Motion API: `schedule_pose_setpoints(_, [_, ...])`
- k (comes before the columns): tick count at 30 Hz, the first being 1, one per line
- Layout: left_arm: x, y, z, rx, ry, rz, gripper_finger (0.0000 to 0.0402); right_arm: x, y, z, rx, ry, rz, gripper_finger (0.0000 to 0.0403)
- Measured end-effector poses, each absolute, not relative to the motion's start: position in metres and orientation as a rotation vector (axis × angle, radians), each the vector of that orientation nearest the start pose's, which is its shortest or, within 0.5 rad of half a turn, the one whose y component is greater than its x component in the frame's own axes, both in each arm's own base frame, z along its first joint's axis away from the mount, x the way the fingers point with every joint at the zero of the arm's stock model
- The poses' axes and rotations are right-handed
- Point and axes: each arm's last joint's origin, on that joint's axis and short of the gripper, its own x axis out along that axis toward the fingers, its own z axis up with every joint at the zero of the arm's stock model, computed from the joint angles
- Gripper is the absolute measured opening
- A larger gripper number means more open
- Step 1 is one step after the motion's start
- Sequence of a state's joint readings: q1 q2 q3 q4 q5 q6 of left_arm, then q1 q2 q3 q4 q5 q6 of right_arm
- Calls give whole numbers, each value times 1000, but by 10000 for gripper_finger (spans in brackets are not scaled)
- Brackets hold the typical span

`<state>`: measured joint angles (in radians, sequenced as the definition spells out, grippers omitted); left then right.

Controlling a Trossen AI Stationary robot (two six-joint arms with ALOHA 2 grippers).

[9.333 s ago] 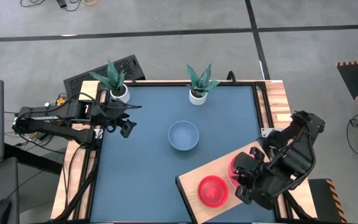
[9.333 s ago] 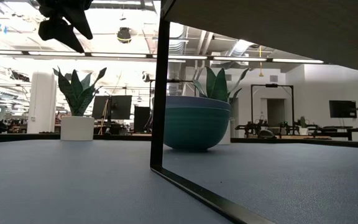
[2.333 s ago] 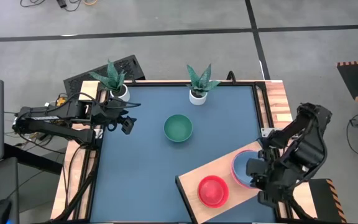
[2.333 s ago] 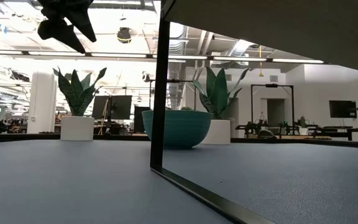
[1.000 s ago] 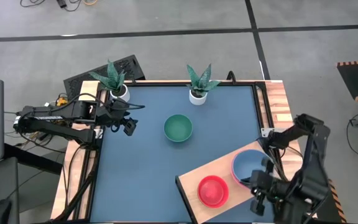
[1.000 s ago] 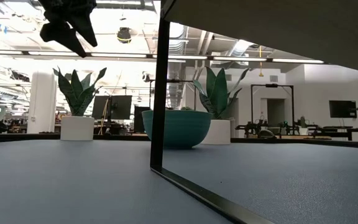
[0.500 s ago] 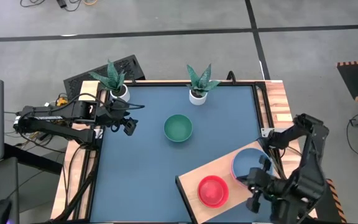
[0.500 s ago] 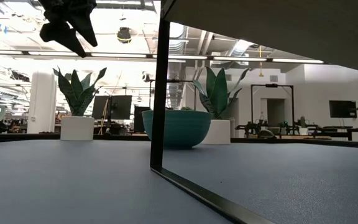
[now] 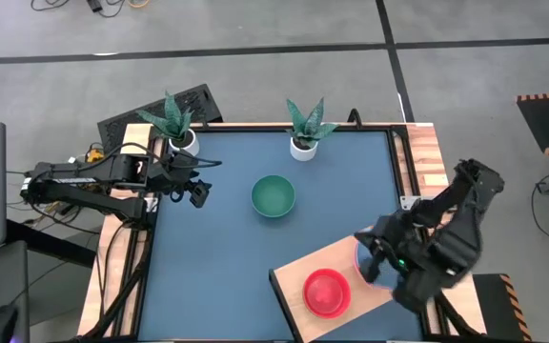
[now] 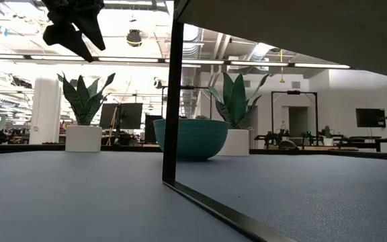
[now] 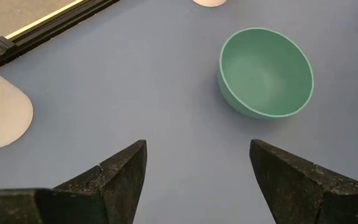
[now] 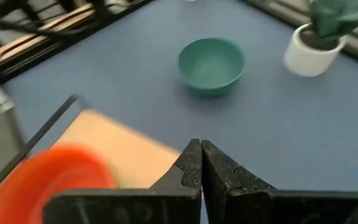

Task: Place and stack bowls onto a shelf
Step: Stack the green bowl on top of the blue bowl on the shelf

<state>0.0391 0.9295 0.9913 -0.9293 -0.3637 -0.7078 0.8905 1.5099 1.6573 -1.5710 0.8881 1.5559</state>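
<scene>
Your right gripper (image 9: 375, 259), fingers together, hovers over the pale wooden shelf's (image 9: 301, 273) inner edge. Left gripper (image 9: 196, 193), fingers apart, waits at table's left; the dark green plastic bowl (image 9: 274, 196) sits alone on open blue mat (image 9: 217, 257).

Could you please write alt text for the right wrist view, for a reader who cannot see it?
The right arm's dark two-finger tool, fingers shut together and holding nothing, points across a blue table toward a round dark green plastic bowl standing alone. Nearer lie a flat pale wooden shelf board with a blurred red plastic bowl on it; a white plant pot stands beyond.
</scene>
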Motion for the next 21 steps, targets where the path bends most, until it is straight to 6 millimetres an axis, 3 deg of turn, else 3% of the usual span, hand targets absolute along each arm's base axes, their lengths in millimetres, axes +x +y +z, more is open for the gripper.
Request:
schedule_pose_setpoints(6, [164, 17, 318, -513, 685, 660, 269, 196, 157, 378, 280, 598, -686, 23])
schedule_pose_setpoints(11, [164, 16, 318, -510, 692, 645, 269, 217, 136, 394, 229, 474, -744, 32])
schedule_pose_setpoints(21, [164, 16, 318, -504, 704, 614, 269, 284, 91, 417, 133, 485, -524, 83])
